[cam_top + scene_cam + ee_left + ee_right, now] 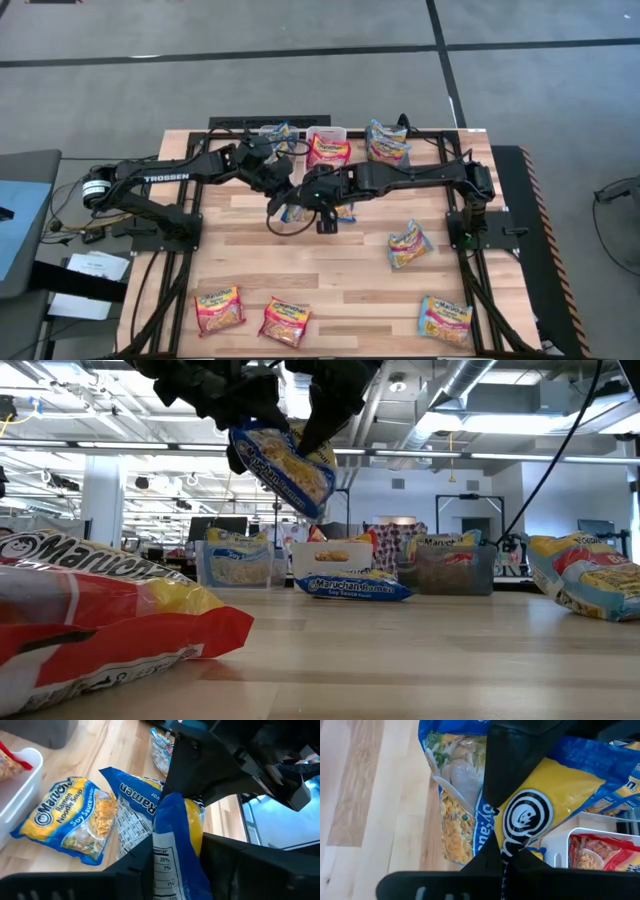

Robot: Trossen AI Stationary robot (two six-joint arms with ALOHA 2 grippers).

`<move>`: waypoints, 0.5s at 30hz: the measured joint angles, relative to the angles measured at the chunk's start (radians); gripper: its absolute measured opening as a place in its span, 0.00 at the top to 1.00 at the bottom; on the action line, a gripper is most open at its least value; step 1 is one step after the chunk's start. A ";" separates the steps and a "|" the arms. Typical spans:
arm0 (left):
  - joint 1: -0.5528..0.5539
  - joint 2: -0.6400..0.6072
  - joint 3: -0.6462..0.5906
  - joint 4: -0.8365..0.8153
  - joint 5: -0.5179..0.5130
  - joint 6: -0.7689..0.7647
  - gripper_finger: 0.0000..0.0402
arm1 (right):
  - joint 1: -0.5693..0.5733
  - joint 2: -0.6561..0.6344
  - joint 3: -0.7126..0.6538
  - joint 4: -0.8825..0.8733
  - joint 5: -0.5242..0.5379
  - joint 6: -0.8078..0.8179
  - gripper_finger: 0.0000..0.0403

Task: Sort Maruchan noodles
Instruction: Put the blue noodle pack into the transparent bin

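Note:
Both grippers meet over the table's middle on one blue-trimmed Maruchan packet [285,468], lifted high above the wood. My left gripper [283,190] comes from the left and my right gripper [318,198] from the right; the right is shut on it, the left still closing. A second blue packet [355,587] lies flat on the table below them, also seen in the left wrist view [70,817]. Red-trimmed packets [220,308] [285,320] lie near the near edge, and two more [410,243] [445,318] lie on the right. My left gripper is closing on the held packet by its blue end seam [172,840], which runs back between the two fingers. The packet is clear of the table and tilted. My right gripper pinches the same packet across its yellow face beside the round logo [525,815], one finger [512,760] lying over the front. The packet hangs tilted below it.
Three bins stand along the far edge: a clear one [280,133] with blue packets, a white one [328,148] with red packets, a dark grey one [388,142] with packets piled in it. Bare wood lies between the arms and the near packets.

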 joint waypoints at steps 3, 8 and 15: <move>0.000 0.000 0.000 0.000 0.000 0.006 0.79 | 0.000 0.000 0.000 0.002 0.000 0.020 0.99; 0.000 0.000 0.000 0.000 0.000 0.030 0.89 | 0.000 0.000 0.000 0.002 0.000 0.021 0.98; 0.000 0.000 0.000 0.000 0.000 0.062 0.98 | 0.000 0.000 0.000 0.003 0.004 0.021 0.87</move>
